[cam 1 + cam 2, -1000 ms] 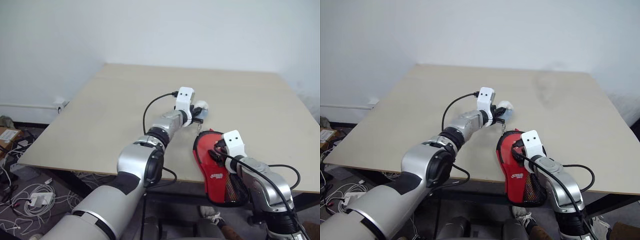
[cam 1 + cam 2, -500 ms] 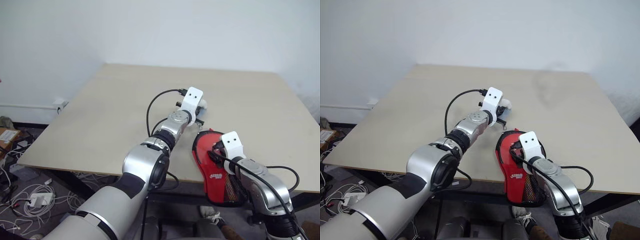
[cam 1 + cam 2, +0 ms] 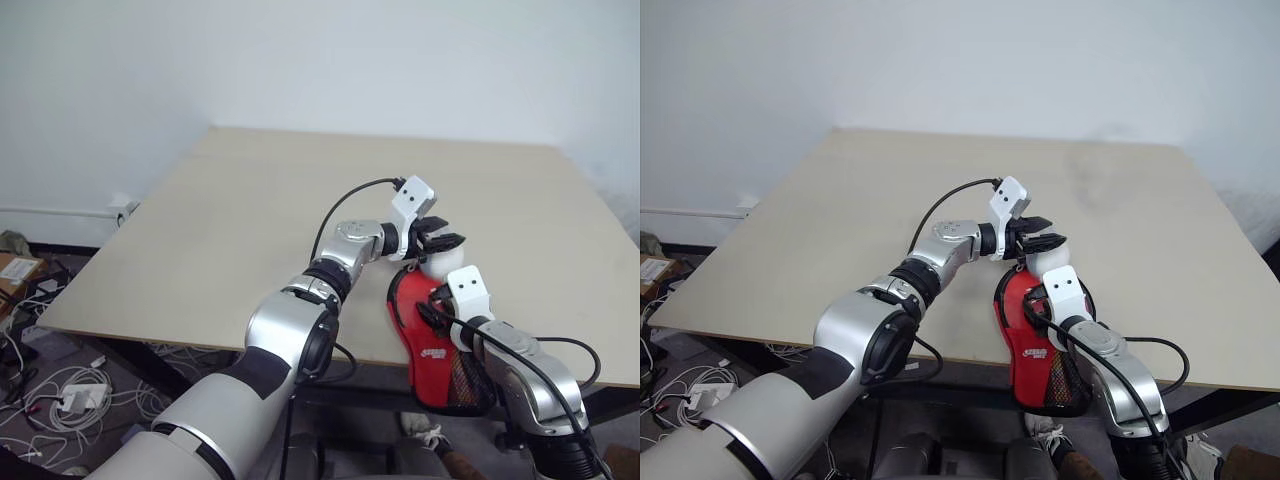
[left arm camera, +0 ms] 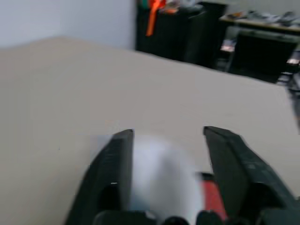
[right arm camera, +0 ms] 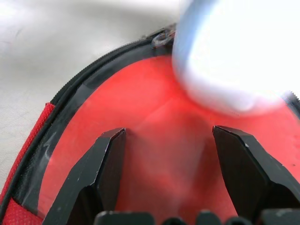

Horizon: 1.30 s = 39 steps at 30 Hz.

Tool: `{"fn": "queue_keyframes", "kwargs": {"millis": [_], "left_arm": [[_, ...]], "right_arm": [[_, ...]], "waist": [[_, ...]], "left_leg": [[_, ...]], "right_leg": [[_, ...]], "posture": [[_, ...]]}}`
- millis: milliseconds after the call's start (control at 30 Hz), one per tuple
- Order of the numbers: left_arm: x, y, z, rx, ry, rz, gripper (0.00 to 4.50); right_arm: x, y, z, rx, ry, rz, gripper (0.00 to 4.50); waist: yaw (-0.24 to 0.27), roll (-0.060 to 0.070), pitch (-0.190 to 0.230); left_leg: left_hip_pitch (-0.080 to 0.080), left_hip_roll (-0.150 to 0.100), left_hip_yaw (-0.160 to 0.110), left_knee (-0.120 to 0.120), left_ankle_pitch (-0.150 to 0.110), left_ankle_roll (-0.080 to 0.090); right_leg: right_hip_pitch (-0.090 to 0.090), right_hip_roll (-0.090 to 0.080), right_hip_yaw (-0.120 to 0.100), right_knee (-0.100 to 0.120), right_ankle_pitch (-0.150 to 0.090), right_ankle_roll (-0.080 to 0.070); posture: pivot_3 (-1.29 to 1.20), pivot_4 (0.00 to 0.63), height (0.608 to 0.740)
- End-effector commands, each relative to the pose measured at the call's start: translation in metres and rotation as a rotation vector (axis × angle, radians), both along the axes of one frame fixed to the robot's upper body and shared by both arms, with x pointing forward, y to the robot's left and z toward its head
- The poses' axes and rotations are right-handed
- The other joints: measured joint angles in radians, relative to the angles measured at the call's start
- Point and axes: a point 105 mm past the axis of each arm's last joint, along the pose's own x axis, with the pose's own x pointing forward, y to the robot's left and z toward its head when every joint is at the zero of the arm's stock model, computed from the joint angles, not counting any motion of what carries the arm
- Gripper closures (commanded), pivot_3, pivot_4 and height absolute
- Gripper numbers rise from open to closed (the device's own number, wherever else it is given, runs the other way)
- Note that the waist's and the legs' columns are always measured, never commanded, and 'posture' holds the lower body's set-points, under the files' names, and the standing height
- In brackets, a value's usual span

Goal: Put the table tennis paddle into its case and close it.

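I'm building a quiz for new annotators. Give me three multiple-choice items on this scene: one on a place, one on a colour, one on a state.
1. Where does the case lie?
A) at the near edge of the table
B) at its far edge
C) on the floor

2. What colour is the ball at the left gripper?
A) orange
B) white
C) yellow

3. How do the fingers of the right gripper stand?
A) pressed shut
B) clamped on the ball
C) apart

Answers:
1 A: the case hangs partly over the near edge.
2 B: the ball just under the black fingers is plainly white.
3 C: the right wrist view shows a wide gap between them, over the red surface inside the zip rim.
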Motion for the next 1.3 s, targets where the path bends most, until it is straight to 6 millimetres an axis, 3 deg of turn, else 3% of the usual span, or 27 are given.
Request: {"fn": "queue_keyframes", "kwargs": {"millis": [33,200,400,533,633,833,1033,1300], "left_arm": [[-0.013,-0.016,0.005,-0.089,0.104,-0.061,1.61],[0.0,0.028,0.025,-0.128,0.125,-0.131,1.61],[0.003,0.094,0.019,-0.01,0.105,-0.205,1.61],[-0.011,0.148,0.008,0.06,0.182,-0.254,1.61],[-0.034,0.161,-0.006,0.107,0.225,-0.309,1.61],[-0.047,0.139,-0.023,0.104,0.239,-0.239,1.61],[-0.061,0.083,-0.043,0.125,0.107,-0.252,1.61],[-0.061,0.041,-0.071,0.179,0.022,-0.218,1.61]], "right_arm": [[-0.007,-0.006,-0.008,0.022,0.045,0.004,1.26],[-0.01,-0.005,0.003,0.084,0.023,0.052,1.26],[-0.021,-0.016,0.016,0.037,-0.011,0.118,1.26],[-0.027,-0.019,0.04,0.083,-0.082,0.179,1.26],[-0.025,-0.022,0.051,0.116,-0.111,0.187,1.26],[-0.008,-0.03,0.068,0.168,-0.148,0.143,1.26],[0.011,-0.03,0.073,0.177,-0.152,0.115,1.26],[0.035,-0.034,0.068,0.193,-0.133,0.059,1.26]], "waist": [[0.0,0.0,0.0],[-0.001,0.0,0.0],[-0.005,0.002,0.0],[-0.006,0.002,0.001],[-0.004,0.001,0.001],[0.015,0.0,0.001],[0.021,0.001,0.001],[0.021,0.001,0.0]], "left_leg": [[0.0,0.0,0.0,0.0,0.0,0.0],[0.0,0.0,0.0,0.0,0.0,0.0],[0.001,0.001,0.0,-0.002,0.0,0.0],[0.001,0.001,0.0,-0.002,0.0,0.0],[0.001,0.002,0.0,-0.002,0.0,0.0],[-0.001,0.001,0.0,0.002,0.0,0.0],[0.0,0.001,0.001,0.002,0.0,0.0],[0.001,0.001,0.003,0.001,0.0,0.0]], "right_leg": [[0.0,0.0,0.0,0.0,0.0,0.0],[0.0,0.0,0.0,0.0,0.0,0.0],[-0.001,0.001,0.001,0.001,0.0,0.0],[-0.001,0.001,0.001,0.001,0.0,0.0],[0.0,0.001,0.001,0.001,0.0,-0.001],[0.0,0.0,0.0,0.001,0.0,-0.001],[0.0,0.0,0.001,0.001,0.001,-0.002],[0.0,0.001,0.002,0.001,0.003,-0.005]], "posture": [[0.0,0.0,0.74],[0.0,0.0,0.74],[0.0,0.0,0.74],[0.0,0.0,0.74],[0.0,0.0,0.74],[0.0,0.0,0.74],[0.0,0.0,0.74],[0.0,0.0,0.74]]}}
